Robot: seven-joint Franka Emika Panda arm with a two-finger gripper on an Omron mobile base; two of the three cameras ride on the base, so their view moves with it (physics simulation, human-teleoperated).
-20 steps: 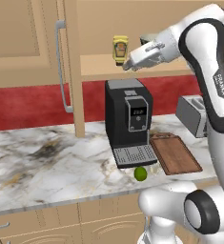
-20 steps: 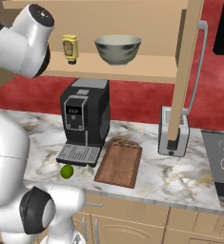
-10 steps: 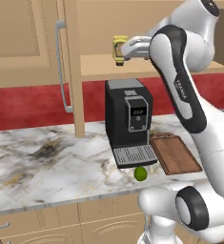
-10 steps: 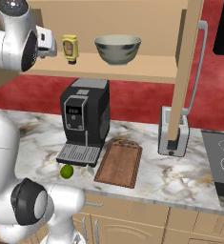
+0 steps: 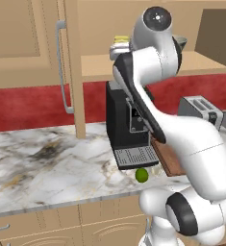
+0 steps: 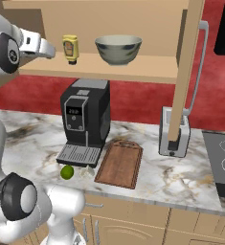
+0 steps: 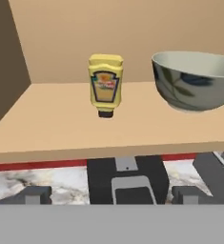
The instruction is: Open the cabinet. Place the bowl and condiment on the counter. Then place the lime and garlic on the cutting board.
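Reaching squarely toward the condiment (image 7: 105, 85) with the gripper (image 7: 113, 194) spread wide should probably clear the bowl (image 7: 195, 80) on its right.

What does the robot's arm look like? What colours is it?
The white robot arm is made of smooth, rounded, glossy segments, like fat tubes joined together. Its joints have dark grey round caps, one near the top and one low by the base. A dark stripe runs along one segment. The gripper is pale grey-white with small dark finger tips.
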